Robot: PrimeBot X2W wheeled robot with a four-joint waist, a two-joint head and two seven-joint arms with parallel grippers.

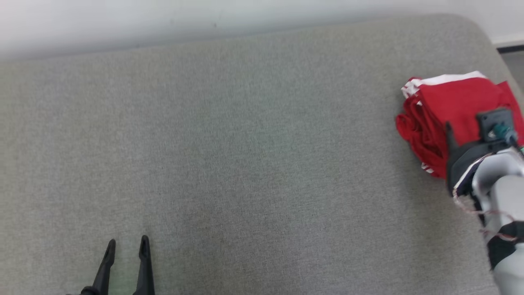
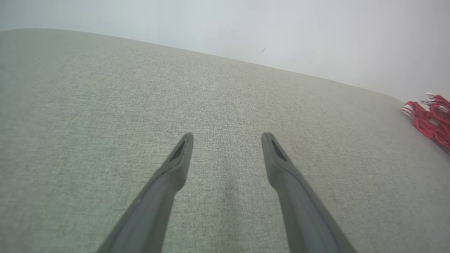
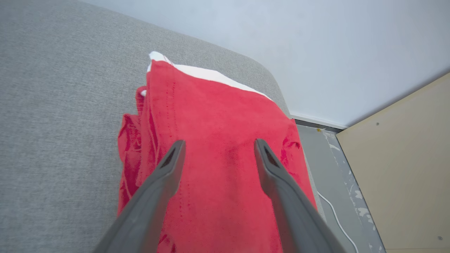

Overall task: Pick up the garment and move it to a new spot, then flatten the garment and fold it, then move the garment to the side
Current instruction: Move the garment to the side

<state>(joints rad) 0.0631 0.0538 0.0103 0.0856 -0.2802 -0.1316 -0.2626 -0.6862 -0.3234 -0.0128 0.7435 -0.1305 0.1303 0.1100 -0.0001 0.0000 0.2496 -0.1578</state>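
Observation:
The garment (image 1: 446,102) is a red cloth with white trim, folded into a compact stack at the far right of the grey padded surface (image 1: 245,143). My right gripper (image 3: 218,142) hovers just over the stack's top layer, jaws open, nothing between them. In the head view one of its dark fingers (image 1: 449,133) points up over the red cloth. My left gripper (image 1: 127,241) rests low at the front left, open and empty, far from the garment. From the left wrist view the left gripper (image 2: 227,135) points across bare fabric, with the garment (image 2: 429,121) at the right edge.
A pale wall (image 1: 163,16) runs behind the padded surface. The garment lies close to the surface's rounded right corner (image 3: 270,84). Past that edge are a grey floor strip (image 3: 323,158) with a white cable (image 3: 337,218), and a beige panel (image 3: 404,158).

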